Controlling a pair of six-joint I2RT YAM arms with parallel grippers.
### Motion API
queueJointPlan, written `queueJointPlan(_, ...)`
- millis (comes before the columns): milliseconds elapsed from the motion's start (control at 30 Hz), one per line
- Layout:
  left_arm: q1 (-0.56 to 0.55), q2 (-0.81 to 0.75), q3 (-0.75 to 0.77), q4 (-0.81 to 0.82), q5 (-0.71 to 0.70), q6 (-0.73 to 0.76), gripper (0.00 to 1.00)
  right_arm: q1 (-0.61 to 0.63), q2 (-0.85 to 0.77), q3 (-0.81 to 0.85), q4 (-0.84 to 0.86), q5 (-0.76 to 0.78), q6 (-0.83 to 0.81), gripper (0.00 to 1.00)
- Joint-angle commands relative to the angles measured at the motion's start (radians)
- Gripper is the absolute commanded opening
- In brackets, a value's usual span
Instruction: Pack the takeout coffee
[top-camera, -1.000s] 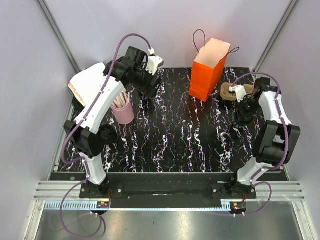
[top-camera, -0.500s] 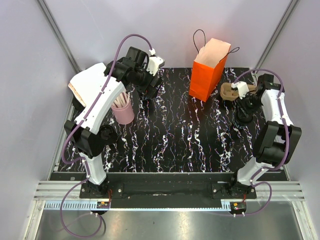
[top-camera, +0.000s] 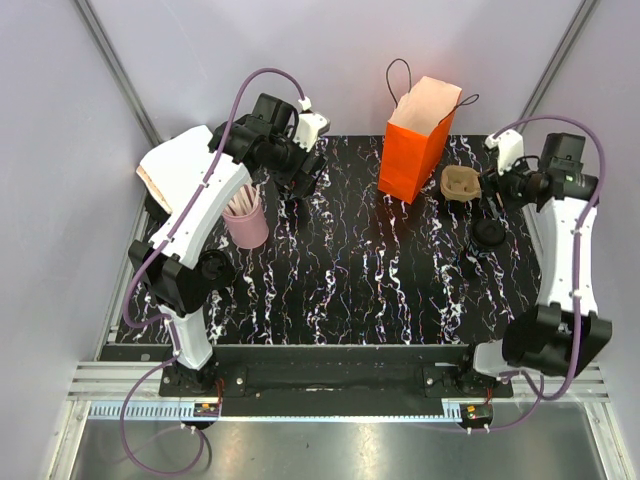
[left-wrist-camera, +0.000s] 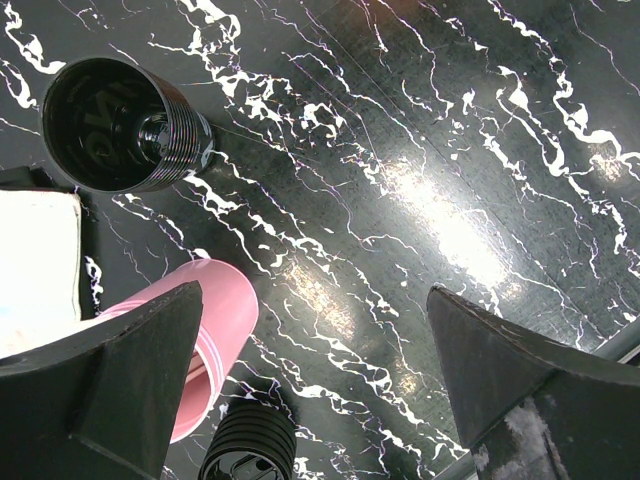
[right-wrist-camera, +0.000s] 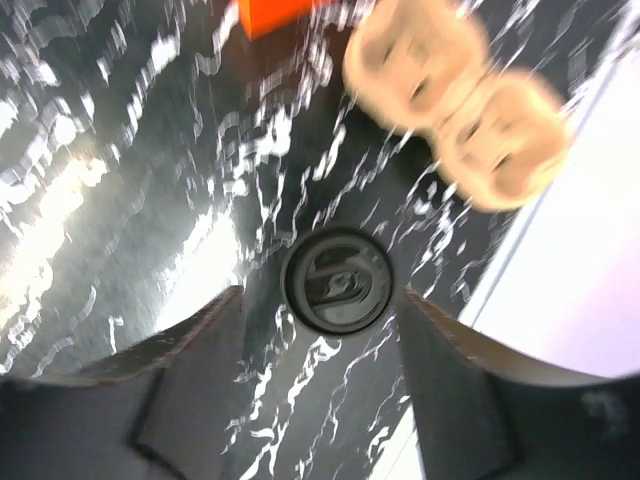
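A: Item: takeout coffee (top-camera: 489, 232)?
B: Lidded, upright on the desk (top-camera: 350, 270), near the cardboard cup carrier (top-camera: 460, 183), right of the orange bag (top-camera: 412, 150).
A: Right pincer (right-wrist-camera: 320, 300)?
B: Above the cup, jaws apart, clear of it.
A: Left pincer (left-wrist-camera: 320, 330)?
B: Spread wide, holding nothing, over the pink cup (left-wrist-camera: 225, 320) and a lidless black cup (left-wrist-camera: 120, 125).
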Motion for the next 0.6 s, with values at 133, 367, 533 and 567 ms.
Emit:
queueJointPlan(133,-0.004,-0.057,0.022,0.073,-0.052,-0.018,0.99,-0.004,-0.126,0.086,0.042,-0.144,0.135,0.81)
queueJointPlan(367,0.023,-0.149,-0.067,0.225,-0.096,-0.022,0.99,-0.004,-0.187,0.126,0.125,-0.160,0.299,1.00)
queueJointPlan(533,0.075,-0.216,-0.113,0.335,-0.071,-0.082,0.99,-0.004,-0.169,0.204,0.038,-0.271,0.133,1.00)
queueJointPlan(567,0.082,-0.225,-0.121,0.351,-0.069,-0.093,0.99,-0.004,-0.158,0.214,0.033,-0.296,0.128,1.00)
